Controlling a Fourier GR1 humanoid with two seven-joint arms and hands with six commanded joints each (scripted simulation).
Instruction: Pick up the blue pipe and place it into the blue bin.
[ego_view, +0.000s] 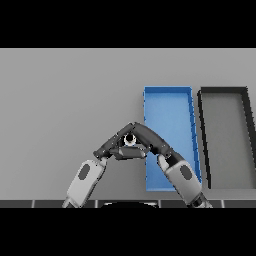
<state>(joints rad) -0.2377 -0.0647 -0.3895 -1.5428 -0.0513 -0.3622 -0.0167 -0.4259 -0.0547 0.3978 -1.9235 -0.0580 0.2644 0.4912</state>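
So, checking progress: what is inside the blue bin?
Nothing shows on the blue bin's visible floor. The right hand and forearm cover a band from its left edge down to its lower right corner, so that area cannot be checked.

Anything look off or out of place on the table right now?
The blue pipe shows end-on between the two hands. Both dark hands, left and right, meet just left of the blue rectangular bin, around the pipe. The bin and the black rectangular bin sit straight, nothing spilled.
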